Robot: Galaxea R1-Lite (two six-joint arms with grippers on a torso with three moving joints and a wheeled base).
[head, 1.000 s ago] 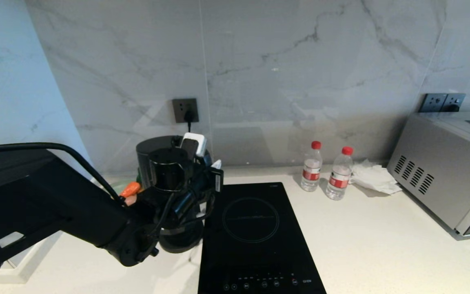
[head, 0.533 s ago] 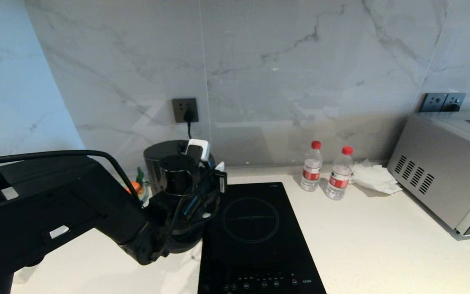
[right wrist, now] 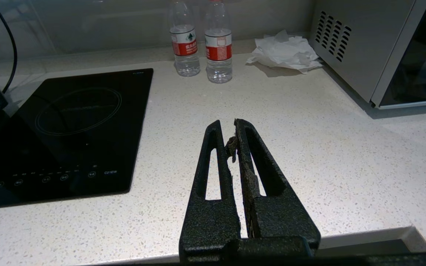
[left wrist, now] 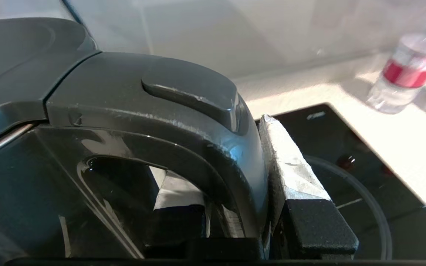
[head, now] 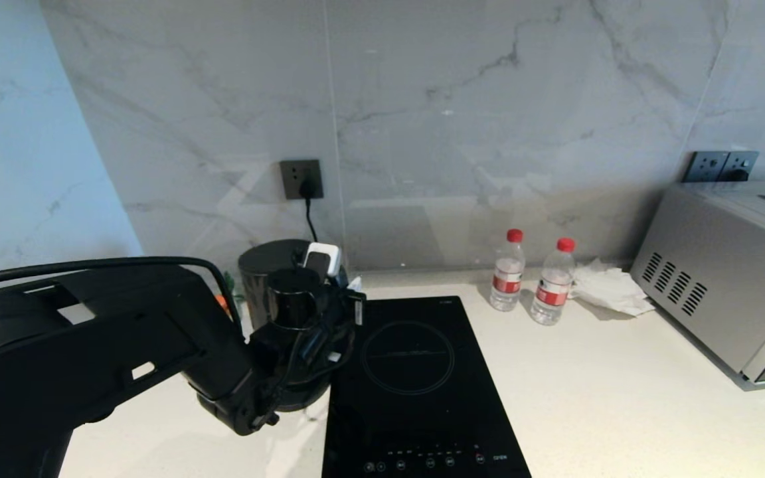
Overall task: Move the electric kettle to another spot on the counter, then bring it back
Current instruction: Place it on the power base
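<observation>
The electric kettle [head: 264,265], glossy black with a flat grey lid, stands at the back left of the counter [head: 621,398], just left of the hob. My left gripper [head: 339,292] is shut on its loop handle [left wrist: 213,147]. One white-padded finger [left wrist: 290,173] presses the handle's outer side; the other shows through the loop. The left arm hides the kettle's bottom, so I cannot tell whether it rests on anything. My right gripper [right wrist: 229,127] hangs shut and empty over the counter's front edge [right wrist: 364,236], out of the head view.
A black induction hob [head: 416,385] lies mid-counter. A dark round base [head: 303,397] sits under the wrist. Two red-capped water bottles [head: 507,272] and a crumpled tissue [head: 611,287] stand at the back. A silver oven [head: 728,279] fills the right. A cord runs to the wall socket [head: 301,179].
My left arm has reached further in, and the kettle in its grip has shifted right and lower in the head view. The grip is unchanged. The right arm is still.
</observation>
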